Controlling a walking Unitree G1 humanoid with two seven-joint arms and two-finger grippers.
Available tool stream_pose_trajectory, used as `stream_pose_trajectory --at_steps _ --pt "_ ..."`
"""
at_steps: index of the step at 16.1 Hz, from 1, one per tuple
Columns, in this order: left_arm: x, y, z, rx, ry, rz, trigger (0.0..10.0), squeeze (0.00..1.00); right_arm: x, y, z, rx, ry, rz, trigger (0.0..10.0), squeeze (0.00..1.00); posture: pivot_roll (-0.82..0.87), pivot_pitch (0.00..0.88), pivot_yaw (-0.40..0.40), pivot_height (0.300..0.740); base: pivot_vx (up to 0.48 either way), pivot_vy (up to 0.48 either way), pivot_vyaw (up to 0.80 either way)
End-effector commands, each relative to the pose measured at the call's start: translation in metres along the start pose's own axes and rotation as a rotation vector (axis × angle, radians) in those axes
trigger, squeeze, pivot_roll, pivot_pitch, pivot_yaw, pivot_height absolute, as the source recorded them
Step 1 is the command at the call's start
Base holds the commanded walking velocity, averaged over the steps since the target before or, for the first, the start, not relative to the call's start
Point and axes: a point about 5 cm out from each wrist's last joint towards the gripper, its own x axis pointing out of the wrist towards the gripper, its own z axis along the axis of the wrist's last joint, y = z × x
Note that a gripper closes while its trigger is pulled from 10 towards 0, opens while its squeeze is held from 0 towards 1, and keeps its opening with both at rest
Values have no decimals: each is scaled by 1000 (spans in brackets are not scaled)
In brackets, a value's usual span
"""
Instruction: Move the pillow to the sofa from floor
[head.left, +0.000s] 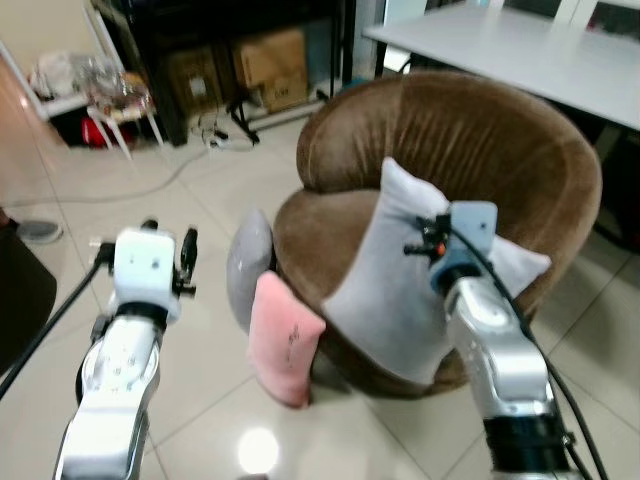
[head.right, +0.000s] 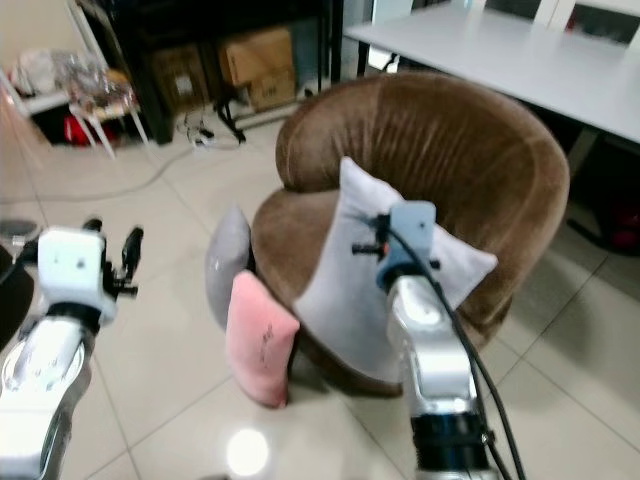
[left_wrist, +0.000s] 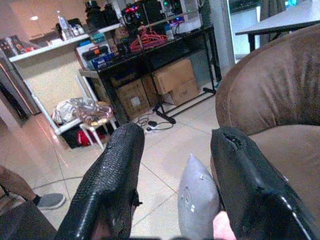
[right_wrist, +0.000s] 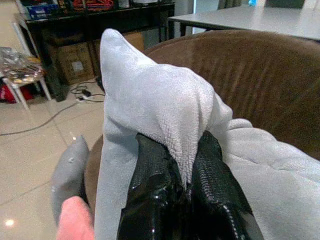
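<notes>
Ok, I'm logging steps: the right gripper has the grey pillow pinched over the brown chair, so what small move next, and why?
Probably lower it a little and release: the right gripper pinches the light grey pillow, which hangs over the seat's front edge of the brown chair.

A workshop-like room — brown armchair (head.left: 450, 170), tiled floor (head.left: 200, 200), cardboard boxes (head.left: 268, 62).
</notes>
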Motion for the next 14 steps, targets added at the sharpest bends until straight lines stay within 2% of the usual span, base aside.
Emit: stream_pose_trajectory --at_steps 1,6,7,13,14 --pt "-1 1 4 -1 -24 9 10000 0 -2 5 8 -13 -59 27 10000 0 -2 0 5 740 244 0 -575" --pt "-3 9 3 -4 -36 42 10000 0 0 8 11 -6 -73 54 10000 0 8 0 -7 740 275 0 0" --pt "-3 10 3 -3 -40 45 10000 0 0 9 12 21 -83 68 10000 0 9 0 -10 740 277 0 0" --pt "-2 9 4 -11 -42 25 10000 0 5 9 14 -10 -99 76 10000 0 25 0 -11 740 281 0 0" --pt "-2 9 5 -13 -47 21 10000 0 5 10 13 7 -88 77 10000 0 25 0 -9 740 289 0 -800"
